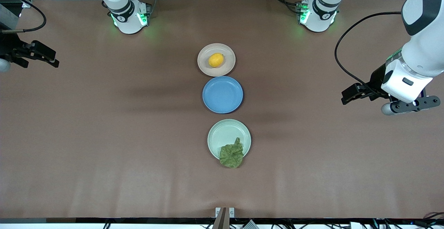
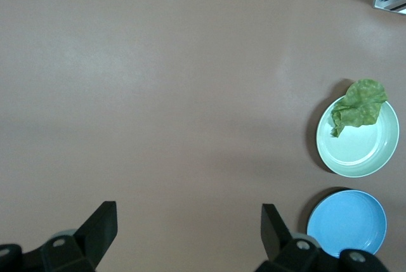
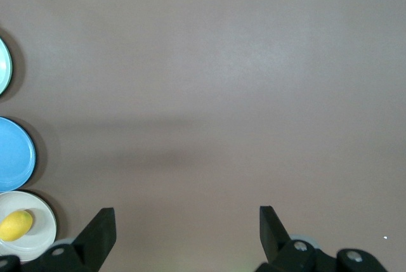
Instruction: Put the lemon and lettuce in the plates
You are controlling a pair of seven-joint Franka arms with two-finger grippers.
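Front view: the lemon [image 1: 215,60] rests at the centre of the beige-pink plate [image 1: 204,67], the plate farthest from the front camera; the lettuce [image 1: 231,155] lies across the rim of the mint green plate [image 1: 222,133], the nearest one, with part of the leaf overhanging onto the table [image 1: 104,135]. A blue plate [image 1: 222,94] sits empty between the two. Both items appear deposited, so the task is judged essentially complete, though the overhanging leaf may count as marginal. The left hand [image 1: 352,95] hangs over bare table toward the left arm's end, and the right hand [image 1: 43,54] over the right arm's end; both arms wait, well apart from the plates. Left wrist view: the left hand's fingers [image 2: 101,224] stand wide apart with nothing between them; the lettuce, mint green plate and blue plate are visible. Right wrist view: the right hand's fingers [image 3: 101,231] are likewise spread and empty, over bare table, with the lemon in its plate at the edge.
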